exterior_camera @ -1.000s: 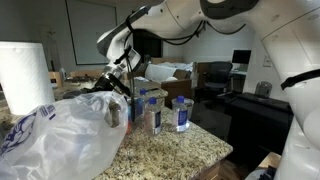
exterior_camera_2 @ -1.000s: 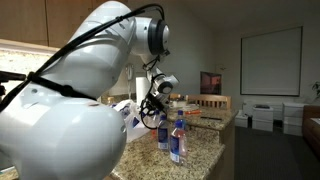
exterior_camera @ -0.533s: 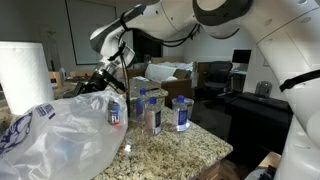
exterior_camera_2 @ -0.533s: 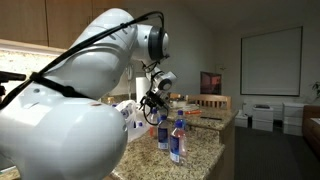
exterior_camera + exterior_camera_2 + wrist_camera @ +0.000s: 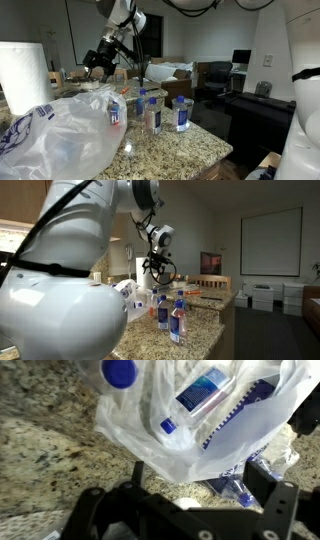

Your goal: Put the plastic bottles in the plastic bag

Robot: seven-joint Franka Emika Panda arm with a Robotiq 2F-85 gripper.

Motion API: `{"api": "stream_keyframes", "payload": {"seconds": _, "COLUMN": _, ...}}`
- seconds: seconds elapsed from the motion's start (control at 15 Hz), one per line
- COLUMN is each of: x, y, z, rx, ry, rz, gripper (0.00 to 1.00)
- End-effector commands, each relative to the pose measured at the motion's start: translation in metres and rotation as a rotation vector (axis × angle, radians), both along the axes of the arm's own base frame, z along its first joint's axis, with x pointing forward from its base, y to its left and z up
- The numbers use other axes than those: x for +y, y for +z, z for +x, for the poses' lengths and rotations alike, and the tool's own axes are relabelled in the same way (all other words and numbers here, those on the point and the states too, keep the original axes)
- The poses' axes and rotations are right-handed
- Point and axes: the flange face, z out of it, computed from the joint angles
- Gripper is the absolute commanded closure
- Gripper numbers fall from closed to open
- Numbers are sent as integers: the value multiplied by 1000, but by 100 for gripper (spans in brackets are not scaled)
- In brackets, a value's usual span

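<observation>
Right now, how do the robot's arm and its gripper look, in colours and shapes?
The arm is glossy white, built of thick rounded segments with thin dark seams at the joints. The gripper at its end is black and more angular, with two dark jaws on a black body.

We see a speckled granite counter [image 5: 185,150], beige and brown, in both exterior views. The walls [image 5: 200,35] behind it are plain and pale. In an exterior view a whiteboard [image 5: 270,242] hangs on the far wall, and near it there is a small dark picture [image 5: 211,262]. Wooden cabinets [image 5: 20,200] show at the upper left. Behind the counter stand open cardboard boxes [image 5: 170,72], a black office chair [image 5: 212,80] and a dark desk [image 5: 255,110], with a monitor [image 5: 241,58] further back. The floor [image 5: 270,340] is dark. The light is soft but uneven.
</observation>
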Motion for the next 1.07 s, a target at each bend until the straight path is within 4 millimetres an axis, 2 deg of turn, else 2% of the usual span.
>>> {"api": "stream_keyframes", "payload": {"seconds": 0.0, "x": -27, "y": 15, "z": -39, "rx": -65, "ry": -32, "rz": -181, "gripper": 0}}
{"api": "stream_keyframes", "payload": {"seconds": 0.07, "x": -31, "y": 15, "z": -44, "rx": -74, "ry": -41, "rz": -234, "gripper": 0}}
{"api": "stream_keyframes", "payload": {"seconds": 0.33, "x": -32, "y": -20, "z": -59, "rx": -88, "ry": -99, "rz": -446, "gripper": 0}}
{"api": "stream_keyframes", "payload": {"seconds": 0.53, "x": -17, "y": -52, "z": -61, "rx": -76, "ry": -140, "rz": -509, "gripper": 0}}
{"api": "stream_keyframes", "payload": {"seconds": 0.73, "x": -2, "y": -69, "z": -57, "rx": -75, "ry": -161, "rz": -511, "gripper": 0}}
{"api": "stream_keyframes", "payload": {"seconds": 0.8, "x": 3, "y": -74, "z": -54, "rx": -74, "ry": -164, "rz": -506, "gripper": 3}}
{"api": "stream_keyframes", "payload": {"seconds": 0.87, "x": 6, "y": -78, "z": -52, "rx": -74, "ry": -170, "rz": -503, "gripper": 26}}
{"api": "stream_keyframes", "payload": {"seconds": 1.0, "x": 8, "y": -87, "z": -45, "rx": -83, "ry": -184, "rz": -507, "gripper": 30}}
